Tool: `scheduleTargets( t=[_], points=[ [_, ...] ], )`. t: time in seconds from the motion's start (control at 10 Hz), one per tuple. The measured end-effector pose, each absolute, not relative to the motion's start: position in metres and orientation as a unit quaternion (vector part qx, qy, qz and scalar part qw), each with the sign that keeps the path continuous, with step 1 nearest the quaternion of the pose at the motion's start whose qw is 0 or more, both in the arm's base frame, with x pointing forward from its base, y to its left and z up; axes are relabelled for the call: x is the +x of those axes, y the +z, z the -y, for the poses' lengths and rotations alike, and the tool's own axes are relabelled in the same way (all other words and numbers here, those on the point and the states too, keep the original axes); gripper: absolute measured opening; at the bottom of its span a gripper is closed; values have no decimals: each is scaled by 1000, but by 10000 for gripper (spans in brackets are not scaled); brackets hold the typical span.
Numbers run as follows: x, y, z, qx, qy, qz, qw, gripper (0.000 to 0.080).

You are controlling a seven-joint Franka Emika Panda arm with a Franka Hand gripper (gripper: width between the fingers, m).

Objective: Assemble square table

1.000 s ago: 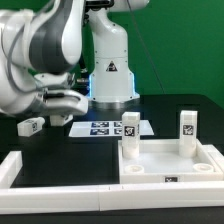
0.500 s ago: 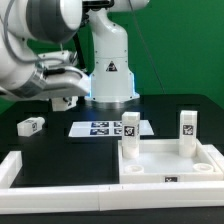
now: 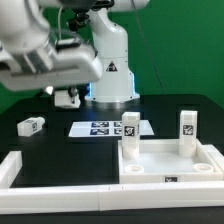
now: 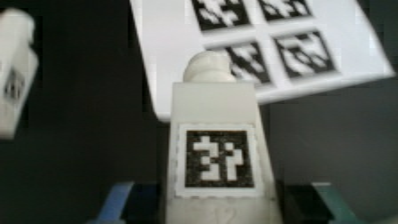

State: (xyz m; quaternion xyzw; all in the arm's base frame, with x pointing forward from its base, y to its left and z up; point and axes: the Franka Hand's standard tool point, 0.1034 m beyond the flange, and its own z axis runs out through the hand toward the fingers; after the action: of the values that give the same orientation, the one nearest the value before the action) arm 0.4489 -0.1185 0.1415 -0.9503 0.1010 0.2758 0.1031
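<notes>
Nearest, the square top (image 3: 172,160) sits on the desk (image 3: 60,150), two legs (image 3: 129,128) upright at its far corners. Beyond, near the marker board (image 4: 267,40), the gripper (image 4: 221,205) pinches a third leg (image 4: 217,140), long axis pointing away from the wrist; its base seems cut off.

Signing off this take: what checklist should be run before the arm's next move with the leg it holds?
1. Small white tagged leg clamped in end effector: ok.
2. Two white legs upright in the white square tray-like tabletop: ok.
3. Held leg above the tabletop: not ok; it hangs near the marker board.
4. Fourth leg lying loose on black table, apart from the arm: ok.
5. Held leg's tilt: cannot tell.
</notes>
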Motion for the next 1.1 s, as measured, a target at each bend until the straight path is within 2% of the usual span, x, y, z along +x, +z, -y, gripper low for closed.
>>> scheduleTargets(
  t=[0.1, 0.2, 0.4, 0.6, 0.8, 0.9, 1.1],
  points=[
    [468, 160, 115, -958, 255, -90, 98, 290],
    [483, 167, 114, -971, 207, -82, 91, 290],
    [478, 160, 116, -982, 150, -88, 81, 290],
    [487, 162, 117, -991, 75, -92, 60, 290],
    [528, 181, 82, -995, 9, -99, 23, 290],
    [549, 196, 50, -994, -22, -106, 15, 290],
    [579, 206, 6, -986, -99, -137, 9, 290]
  ],
)
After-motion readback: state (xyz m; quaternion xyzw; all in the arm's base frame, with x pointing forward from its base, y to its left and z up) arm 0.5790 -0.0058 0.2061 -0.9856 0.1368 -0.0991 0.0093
